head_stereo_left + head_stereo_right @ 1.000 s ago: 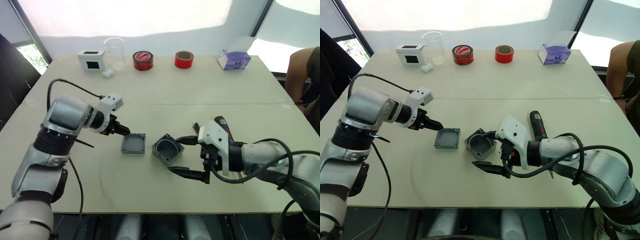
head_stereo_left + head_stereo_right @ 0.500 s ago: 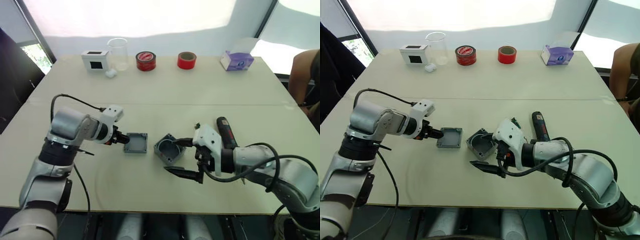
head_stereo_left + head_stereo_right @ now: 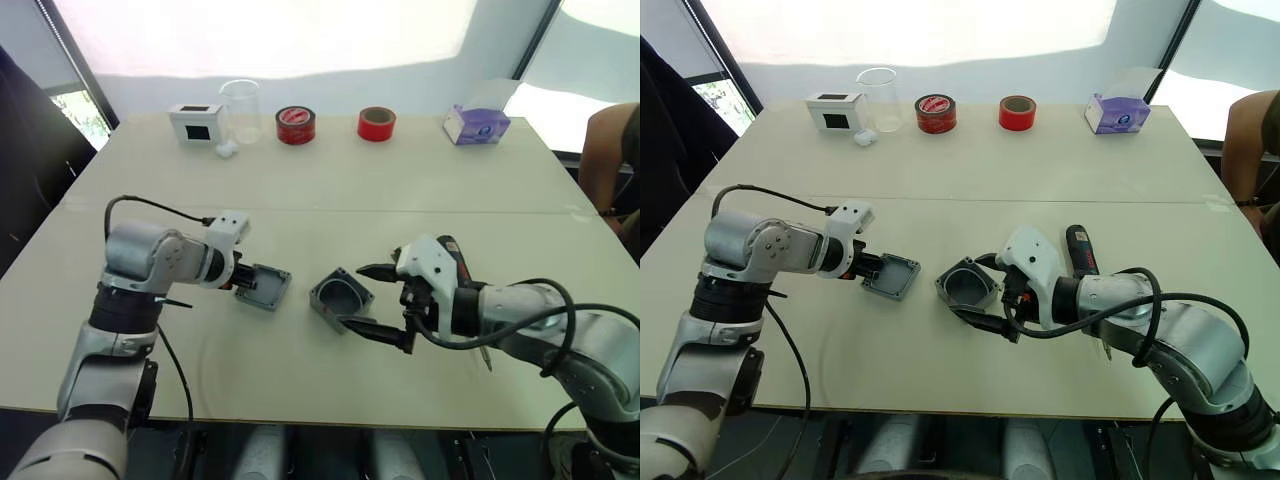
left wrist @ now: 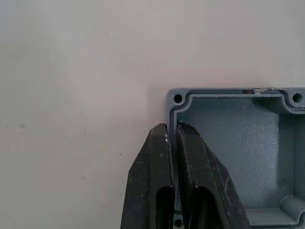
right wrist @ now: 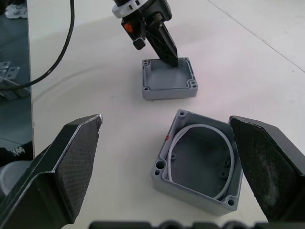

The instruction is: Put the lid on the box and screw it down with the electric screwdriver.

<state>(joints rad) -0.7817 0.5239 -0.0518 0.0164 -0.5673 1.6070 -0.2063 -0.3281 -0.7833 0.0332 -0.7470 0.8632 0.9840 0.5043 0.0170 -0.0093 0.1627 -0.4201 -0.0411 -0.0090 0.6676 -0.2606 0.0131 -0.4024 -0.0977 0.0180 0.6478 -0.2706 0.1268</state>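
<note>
Your left gripper [image 4: 174, 143] pinches the flat square grey lid's [image 4: 238, 148] rim (hollow side up); your right gripper [image 5: 167, 157], fingers wide, flanks the open square grey metal box [image 5: 198, 162].

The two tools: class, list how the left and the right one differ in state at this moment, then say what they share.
The left tool is shut on one wall of the lid; the right tool is wide open and holds nothing. The left tool touches its part, while the right tool's fingers stand apart on either side of the box, not touching it. Both have two black fingers and sit low over the table.
</note>
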